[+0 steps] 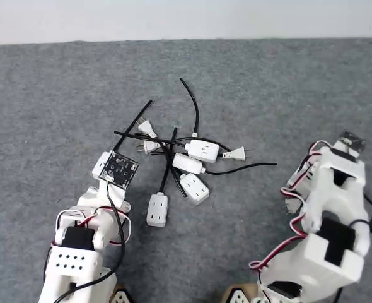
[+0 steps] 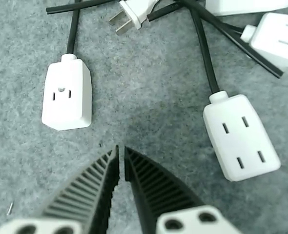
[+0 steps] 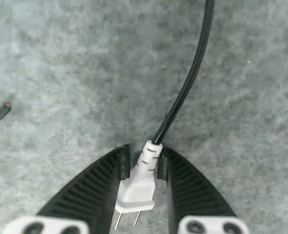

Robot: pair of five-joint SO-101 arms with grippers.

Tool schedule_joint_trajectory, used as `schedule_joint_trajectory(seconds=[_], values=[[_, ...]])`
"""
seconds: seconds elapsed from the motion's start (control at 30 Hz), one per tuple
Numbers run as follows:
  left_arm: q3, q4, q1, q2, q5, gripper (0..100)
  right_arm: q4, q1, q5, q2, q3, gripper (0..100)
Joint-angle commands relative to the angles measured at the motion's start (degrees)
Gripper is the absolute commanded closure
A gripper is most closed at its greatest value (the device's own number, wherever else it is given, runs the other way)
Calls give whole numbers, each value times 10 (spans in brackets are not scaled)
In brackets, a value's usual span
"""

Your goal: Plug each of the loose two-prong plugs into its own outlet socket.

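The right tool [image 3: 144, 152] is closing on a white two-prong plug [image 3: 135, 187]. One ribbed black finger stands at each flank, the prongs point back toward the wrist, and the plug's black cord [image 3: 188, 83] runs away across the grey carpeted tabletop [image 3: 61, 63].

Over on the other arm, the left tool [image 2: 120, 152] points down at the carpet with its fingers pressed together on nothing. Ahead of its tips lie two white plastic outlet blocks, a single-outlet block [image 2: 67, 95] and a double-outlet block [image 2: 241, 137]. Both lie face up, slots dark and open.

From the high view, the heap sits mid-tabletop. The count there is four white outlet sockets [image 1: 195, 187] and three loose white plugs [image 1: 238, 153], with thin black cords [image 1: 195, 107] crossing among them.

Grey carpet runs wide round the heap and up to the far edge, where a pale wall [image 1: 186, 19] begins. The left arm [image 1: 85, 237] stands at the near edge close beside the heap. The right arm [image 1: 331, 214] sits folded, well apart from it.
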Motion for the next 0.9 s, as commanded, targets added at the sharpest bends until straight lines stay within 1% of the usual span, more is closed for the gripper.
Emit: schedule_joint_trajectory(seconds=[0.0, 0.03, 0.27, 0.33, 0.43, 0.53, 0.6, 0.7, 0.73, 0.87], values=[[-3, -8, 3, -8, -7, 985, 9, 8, 19, 22, -41, 994], [-3, -8, 3, -8, -7, 985, 9, 8, 29, 23, -43, 985], [-3, -8, 3, -8, -7, 985, 10, 3, 33, -3, -42, 991], [-3, -8, 3, -8, -7, 985, 10, -15, 62, -19, -42, 991], [-3, -8, 3, -8, -7, 985, 38, -68, 150, -45, -45, 991], [-3, -8, 3, -8, -7, 985, 103, -129, 291, -67, -59, 991], [-3, -8, 3, -8, -7, 985, 164, -140, 385, -74, -83, 991], [-3, -8, 3, -8, -7, 985, 226, -116, 543, -73, -116, 991], [-3, -8, 3, -8, -7, 985, 231, -98, 578, -73, -126, 991], [-3, -8, 3, -8, -7, 985, 231, -20, 658, -73, -183, 991]])
